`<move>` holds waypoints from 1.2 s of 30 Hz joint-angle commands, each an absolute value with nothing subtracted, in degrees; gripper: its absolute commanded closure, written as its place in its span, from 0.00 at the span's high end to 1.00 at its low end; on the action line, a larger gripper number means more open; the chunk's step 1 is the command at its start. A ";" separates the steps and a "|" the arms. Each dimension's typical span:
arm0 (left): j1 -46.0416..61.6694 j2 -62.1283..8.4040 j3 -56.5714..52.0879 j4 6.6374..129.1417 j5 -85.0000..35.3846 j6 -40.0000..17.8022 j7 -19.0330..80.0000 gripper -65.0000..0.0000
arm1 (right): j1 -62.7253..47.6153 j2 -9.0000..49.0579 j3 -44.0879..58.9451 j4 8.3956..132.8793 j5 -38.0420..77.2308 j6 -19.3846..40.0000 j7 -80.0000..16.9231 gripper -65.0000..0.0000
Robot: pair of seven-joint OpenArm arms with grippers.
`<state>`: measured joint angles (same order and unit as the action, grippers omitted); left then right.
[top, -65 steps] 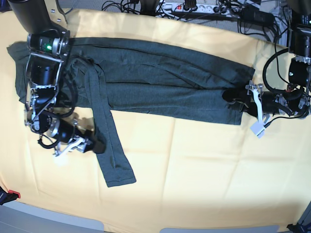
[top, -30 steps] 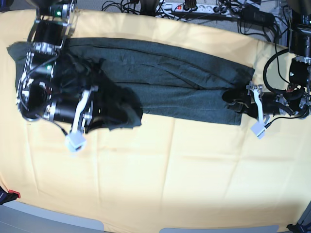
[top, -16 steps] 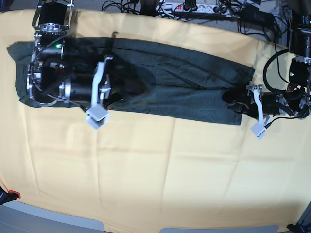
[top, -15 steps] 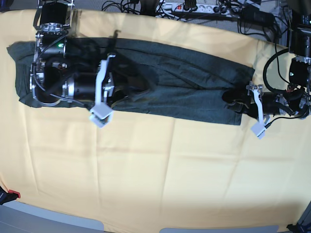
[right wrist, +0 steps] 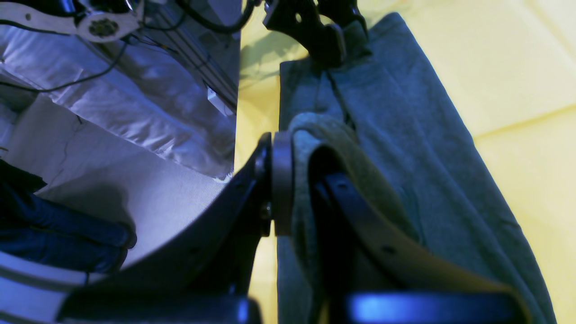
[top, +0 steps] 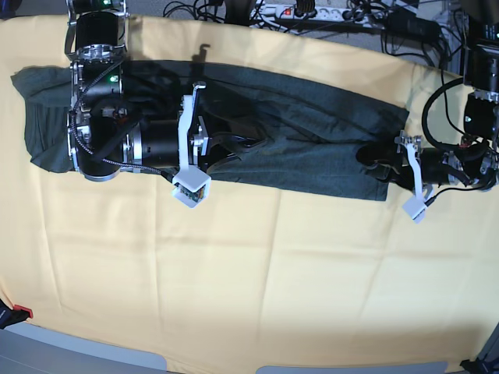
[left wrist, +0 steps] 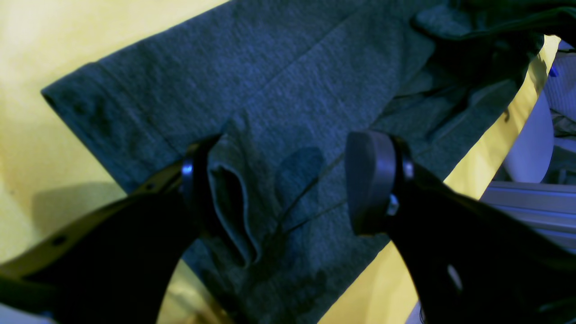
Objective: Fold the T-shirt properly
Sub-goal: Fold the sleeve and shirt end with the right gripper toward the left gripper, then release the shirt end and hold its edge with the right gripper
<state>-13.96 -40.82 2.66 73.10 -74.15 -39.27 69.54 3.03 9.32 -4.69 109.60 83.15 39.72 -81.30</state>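
Note:
The dark teal-grey T-shirt (top: 312, 125) lies as a long band across the back of the yellow table cloth (top: 273, 273). My right gripper (top: 232, 148) hovers over the shirt's middle, shut on a sleeve. In the right wrist view the sleeve fabric (right wrist: 360, 171) drapes over the shut fingers (right wrist: 281, 180). At the shirt's right end my left gripper (top: 376, 162) stands open over the hem corner. The left wrist view has its jaws wide apart above the T-shirt (left wrist: 292, 67), with a small ridge of cloth (left wrist: 229, 202) against one finger (left wrist: 198, 180).
A power strip and cables (top: 304, 12) run along the table's back edge. The right arm's body (top: 101, 132) covers the shirt's left end. Bare yellow cloth fills the whole front half. A small red item (top: 19, 313) sits at the front left edge.
My right gripper has carried the sleeve from the front left up and to the right, laying it over the shirt's body. The left arm has stayed still.

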 commanded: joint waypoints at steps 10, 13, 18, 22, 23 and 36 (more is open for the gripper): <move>-15.07 -41.74 2.11 73.82 -75.26 -39.42 68.97 0.64 | 4.78 7.33 -4.51 110.52 71.68 40.00 -73.67 0.53; -15.07 -41.74 2.11 73.82 -75.26 -39.42 68.97 0.64 | 4.75 7.38 -4.51 110.52 72.03 40.00 -73.54 0.53; -15.09 -41.78 2.11 73.82 -73.89 -39.42 68.79 0.64 | 7.16 7.68 -3.36 110.61 71.77 40.00 -78.52 0.53; -15.09 -41.98 2.00 73.82 -73.30 -39.42 68.71 0.64 | 8.49 10.09 1.30 110.65 72.14 40.00 -80.00 0.29; -15.07 -41.91 1.61 73.82 -73.30 -39.42 68.79 0.64 | 8.40 11.09 2.85 110.65 71.94 40.00 -80.00 0.16; -15.00 -41.93 -14.63 73.82 -74.41 -39.35 68.38 0.64 | -0.69 23.97 25.52 110.56 68.90 40.00 -78.22 0.00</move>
